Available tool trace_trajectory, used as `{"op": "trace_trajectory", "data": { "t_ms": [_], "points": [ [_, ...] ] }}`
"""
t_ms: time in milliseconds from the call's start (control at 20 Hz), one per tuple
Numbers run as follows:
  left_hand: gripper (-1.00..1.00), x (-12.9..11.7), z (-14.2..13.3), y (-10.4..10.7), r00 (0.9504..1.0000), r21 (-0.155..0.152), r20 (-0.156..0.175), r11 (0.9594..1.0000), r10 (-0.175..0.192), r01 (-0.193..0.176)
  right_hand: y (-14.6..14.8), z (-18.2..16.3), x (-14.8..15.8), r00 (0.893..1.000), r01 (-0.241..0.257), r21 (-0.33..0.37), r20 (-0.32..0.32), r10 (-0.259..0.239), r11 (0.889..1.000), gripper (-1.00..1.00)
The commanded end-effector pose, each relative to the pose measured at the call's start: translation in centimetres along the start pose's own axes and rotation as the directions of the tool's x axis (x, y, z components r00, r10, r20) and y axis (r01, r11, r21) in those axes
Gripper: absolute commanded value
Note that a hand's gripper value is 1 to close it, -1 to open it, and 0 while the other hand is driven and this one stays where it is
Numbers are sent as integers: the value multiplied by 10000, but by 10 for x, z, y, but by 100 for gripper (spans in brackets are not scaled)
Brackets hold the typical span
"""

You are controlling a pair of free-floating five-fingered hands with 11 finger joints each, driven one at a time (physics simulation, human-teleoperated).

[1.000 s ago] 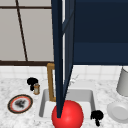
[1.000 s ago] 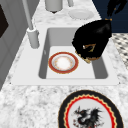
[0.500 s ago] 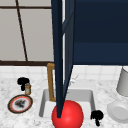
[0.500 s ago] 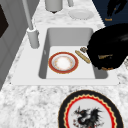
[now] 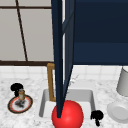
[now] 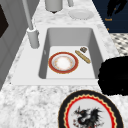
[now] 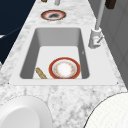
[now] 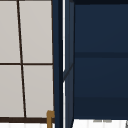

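The left robot hand [image 5: 16, 88] hovered at lower left, above the patterned plate [image 5: 20, 104] on the desk [image 5: 30, 122]; finger state could not be determined. The right robot hand [image 5: 97, 116] hung curled and empty at lower right, beside the sink [image 5: 91, 96].

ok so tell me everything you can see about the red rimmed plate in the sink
The red-rimmed plate is round, with a broad red band edged in a thin gold line and a pale, whitish centre; it looks ceramic. It lies flat on the floor of the sink, face up, nearer the faucet side. A brown stick-like object lies just beside it, seemingly apart. Neither hand touches it.
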State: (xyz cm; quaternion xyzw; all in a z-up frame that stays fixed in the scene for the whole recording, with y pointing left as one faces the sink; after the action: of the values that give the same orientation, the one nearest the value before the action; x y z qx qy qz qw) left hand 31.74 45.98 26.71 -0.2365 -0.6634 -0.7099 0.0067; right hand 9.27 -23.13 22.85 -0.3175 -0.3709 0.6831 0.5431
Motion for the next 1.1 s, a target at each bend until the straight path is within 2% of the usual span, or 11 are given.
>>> {"op": "trace_trajectory", "data": {
  "t_ms": [0, 150, 300, 350, 500, 700, 750, 800, 850, 1000, 1050],
  "points": [
    [100, 2, 17, -21, 9955, 589, -293, 9941, -898, 914, 0, 0, 0, 10000, 0, 0, 0, 0, 10000, 0],
    [100, -3, 27, -34, 9925, 548, -548, 9922, -1092, 1122, 0, 0, 0, 10000, 0, 0, 0, 0, 10000, 0],
    [100, -11, 35, -46, 9879, 311, -641, 9892, -1413, 1435, 0, 0, 0, 10000, 0, 0, 0, 0, 10000, 0],
    [100, -14, 32, -47, 9844, 2, -573, 9860, -1665, 1668, 0, 0, 0, 10000, 0, 0, 0, 0, 10000, 0],
    [100, -22, 36, -57, 9768, -181, -609, 9787, -2052, 2045, 0, 0, 0, 10000, 0, 0, 0, 0, 10000, 0],
    [100, -32, 39, -70, 9598, -458, -613, 9614, -2738, 2713, 0, 0, 0, 10000, 0, 0, 0, 0, 10000, 0],
    [100, -34, 44, -74, 9565, -399, -655, 9585, -2843, 2822, 0, 0, 0, 10000, 0, 0, 0, 0, 10000, 0],
    [100, -38, 50, -82, 9567, -338, -695, 9592, -2825, 2808, 0, 0, 0, 10000, 0, 0, 0, 0, 10000, 0],
    [100, -38, 53, -91, 9577, -389, -693, 9600, -2794, 2773, 0, 0, 0, 10000, 0, 0, 0, 0, 10000, 0],
    [100, -42, 59, -118, 9590, -642, -516, 9592, -2786, 2752, 0, 0, 0, 10000, 0, 0, 0, 0, 10000, 0],
    [100, -46, 61, -124, 9631, -673, -409, 9625, -2659, 2628, 0, 0, 0, 10000, 0, 0, 0, 0, 10000, 0]
  ]
}}
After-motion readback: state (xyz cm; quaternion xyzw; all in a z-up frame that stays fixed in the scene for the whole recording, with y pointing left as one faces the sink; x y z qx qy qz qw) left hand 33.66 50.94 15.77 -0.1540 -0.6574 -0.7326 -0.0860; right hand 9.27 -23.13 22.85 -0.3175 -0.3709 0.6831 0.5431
